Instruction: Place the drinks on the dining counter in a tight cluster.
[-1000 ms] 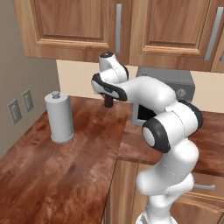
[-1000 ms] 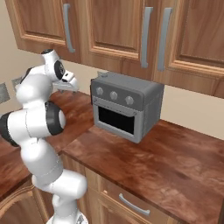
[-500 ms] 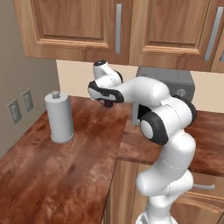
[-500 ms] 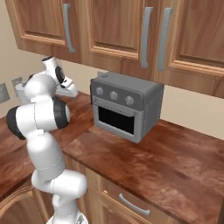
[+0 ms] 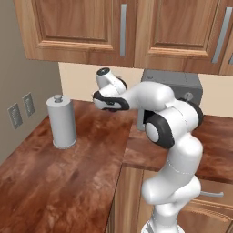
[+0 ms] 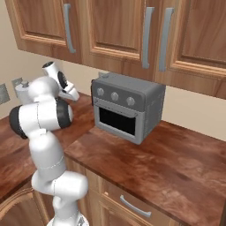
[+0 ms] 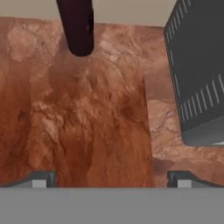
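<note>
A dark maroon bottle (image 7: pixel 79 27) stands on the reddish-brown worktop (image 7: pixel 87 113) at the top of the hand view, its upper part cut off by the frame edge. My gripper (image 7: pixel 111 179) is open, and its two fingertips (image 7: pixel 41 179) sit wide apart with nothing between them. It is well short of the bottle, which stands left of the gripper's centre line. In the left base view my hand (image 5: pixel 109 93) hovers over the worktop corner to the left of the toaster oven. The dining counter is out of view.
A grey toaster oven (image 5: pixel 175 91) (image 6: pixel 126 108) stands against the back wall, and its side (image 7: pixel 197 74) is close on the hand's right. A grey paper-towel roll (image 5: pixel 61 122) stands at the left. Wall cabinets hang overhead. Outlets sit on the left wall.
The wrist has turned and the hand has dropped slightly toward the left, with the elbow swinging out. The gripper stayed open. The base and the paper-towel roll have not moved.
</note>
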Available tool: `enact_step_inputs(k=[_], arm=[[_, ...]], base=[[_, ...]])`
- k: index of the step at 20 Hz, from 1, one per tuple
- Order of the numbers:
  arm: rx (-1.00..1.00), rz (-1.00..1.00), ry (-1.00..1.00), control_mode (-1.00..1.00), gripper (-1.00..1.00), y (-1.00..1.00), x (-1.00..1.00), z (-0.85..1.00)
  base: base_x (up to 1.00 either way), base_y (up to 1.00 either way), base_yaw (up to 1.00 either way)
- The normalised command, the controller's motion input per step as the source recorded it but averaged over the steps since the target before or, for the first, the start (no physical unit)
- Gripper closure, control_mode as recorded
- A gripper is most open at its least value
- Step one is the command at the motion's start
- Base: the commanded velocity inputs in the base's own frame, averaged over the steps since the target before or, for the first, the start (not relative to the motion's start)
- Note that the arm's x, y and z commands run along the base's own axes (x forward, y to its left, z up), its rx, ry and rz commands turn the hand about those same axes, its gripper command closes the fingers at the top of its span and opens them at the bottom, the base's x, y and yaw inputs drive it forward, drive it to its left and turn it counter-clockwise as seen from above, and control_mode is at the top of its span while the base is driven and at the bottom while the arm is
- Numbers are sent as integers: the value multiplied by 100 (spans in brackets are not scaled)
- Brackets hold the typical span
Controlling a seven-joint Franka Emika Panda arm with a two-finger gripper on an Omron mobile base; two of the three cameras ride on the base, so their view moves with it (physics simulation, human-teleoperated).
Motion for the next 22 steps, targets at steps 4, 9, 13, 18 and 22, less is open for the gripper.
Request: enact_step_inputs(k=[4, 9, 13, 18, 22], arm=[[0, -3, -8, -100, -100, 0, 42, 0], [0, -3, -2, -100, -100, 0, 37, 0], [0, -4, 0, -100, -100, 0, 38, 4], [0, -4, 0, -100, -100, 0, 37, 1], [0, -4, 0, -100, -100, 0, 37, 0]], base=[[0, 0, 0], [0, 0, 0], [0, 0, 0], [0, 0, 0], [0, 0, 0]])
